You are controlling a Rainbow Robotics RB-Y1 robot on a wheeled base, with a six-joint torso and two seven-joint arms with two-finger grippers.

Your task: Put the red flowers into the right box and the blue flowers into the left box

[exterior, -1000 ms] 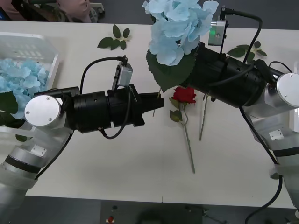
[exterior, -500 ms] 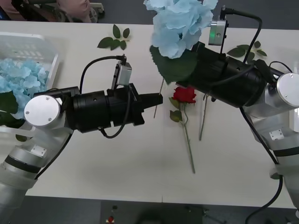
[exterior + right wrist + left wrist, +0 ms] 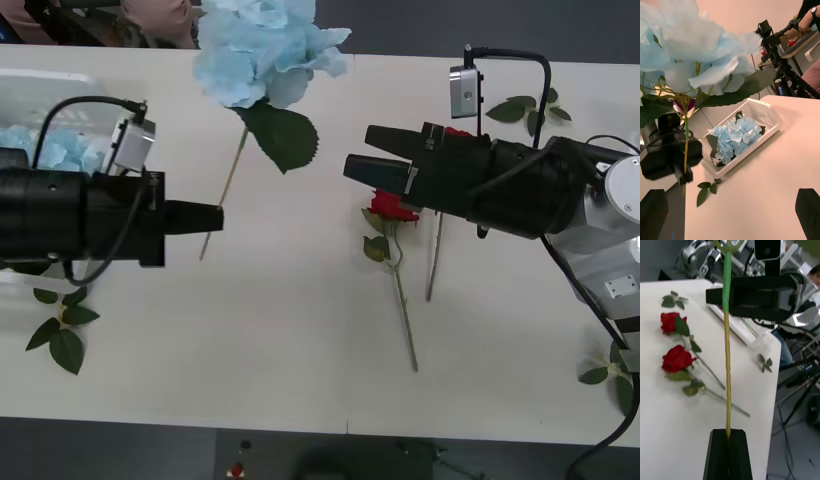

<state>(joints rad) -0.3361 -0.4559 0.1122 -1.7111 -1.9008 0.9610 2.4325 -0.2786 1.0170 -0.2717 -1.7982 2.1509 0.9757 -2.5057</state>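
Observation:
A blue flower (image 3: 265, 45) with a wide pale head hangs above the table's far side. My left gripper (image 3: 212, 218) is shut on the lower end of its thin stem (image 3: 727, 363). The left box (image 3: 70, 92), a white slotted basket, stands at the far left with several blue flowers (image 3: 732, 137) inside. My right gripper (image 3: 362, 158) is open and empty at mid-table, just above a red flower (image 3: 396, 208) lying flat. In the left wrist view, two red flowers (image 3: 676, 358) lie side by side. A pale edge of the right box (image 3: 752, 335) shows at the table's right side.
Loose green leaf sprigs lie at the back right (image 3: 525, 108), the front left (image 3: 60, 335) and the right edge (image 3: 610, 378). A second rose stem (image 3: 434, 260) lies beside the first. Camera stands and a person are behind the table.
The right gripper let go of the blue flower and opened. The left gripper closed on the stem and drew back to the left, carrying the flower toward the basket.

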